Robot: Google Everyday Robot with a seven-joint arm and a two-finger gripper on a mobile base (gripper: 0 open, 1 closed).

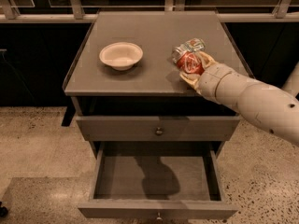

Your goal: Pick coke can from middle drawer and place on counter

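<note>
The red coke can (190,64) is tilted between the cream fingers (189,80) of my gripper (195,69), which is opening. The can is at the right front part of the grey counter (149,36); I cannot tell whether the can touches the surface. My arm (252,101) reaches in from the right. The middle drawer (154,178) is pulled open below, its grey floor bare with only the arm's shadow on it.
A cream bowl (120,55) sits on the counter's left half. A second can (189,47), silvery with green, lies just behind the coke can. A closed drawer front with a knob (159,131) is above the open drawer. A railing runs behind the counter.
</note>
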